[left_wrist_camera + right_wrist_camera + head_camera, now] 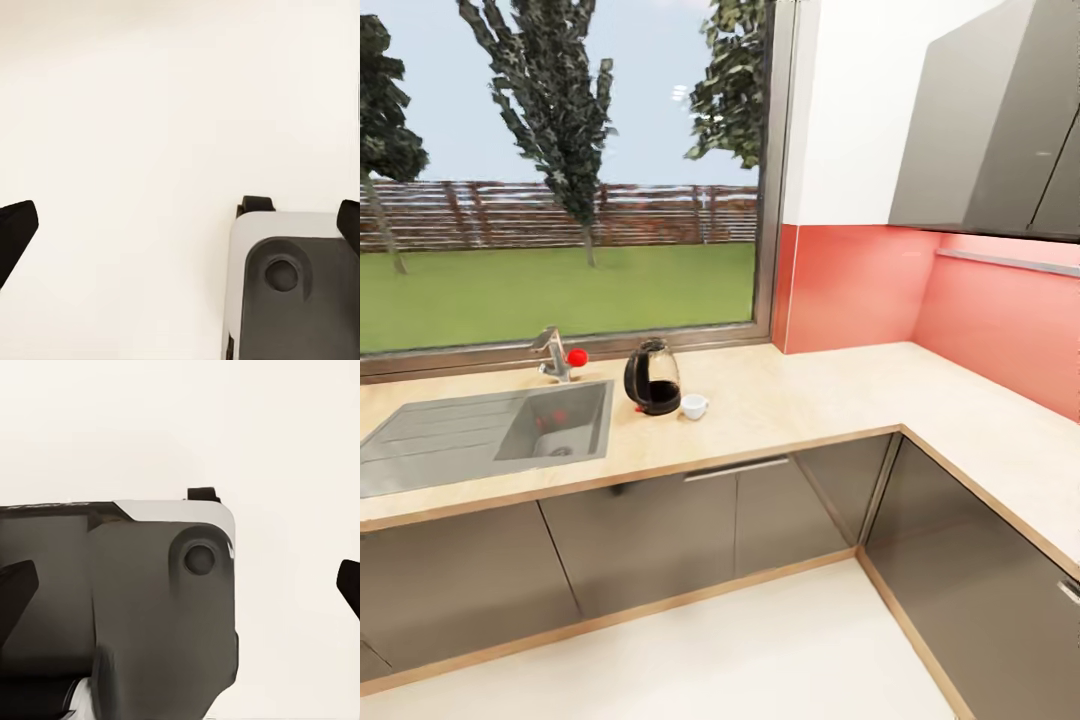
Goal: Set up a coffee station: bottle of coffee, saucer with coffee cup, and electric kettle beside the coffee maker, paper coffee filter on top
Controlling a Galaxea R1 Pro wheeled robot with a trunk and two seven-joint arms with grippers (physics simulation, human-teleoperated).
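Note:
The kitchen countertop (790,400) runs under a wide window and turns a corner at the right. On it, just right of the sink, stands the electric kettle (652,377), a glass pot with a dark lower part and a black handle. The small white coffee cup (694,405) sits upright on the wood beside the kettle's right side. The coffee maker, bottle of coffee, saucer and paper coffee filter are out of view. My left gripper (182,225) and right gripper (182,585) are open over pale floor, with nothing between their fingers.
A steel sink (430,440) with a tap (552,352) and a red knob is set into the worktop's left part. Dark grey cabinet fronts (760,520) stand below, wall cabinets (1000,120) hang at the upper right, and pale floor (740,650) lies in front. The robot's grey base (150,607) shows beneath both wrists.

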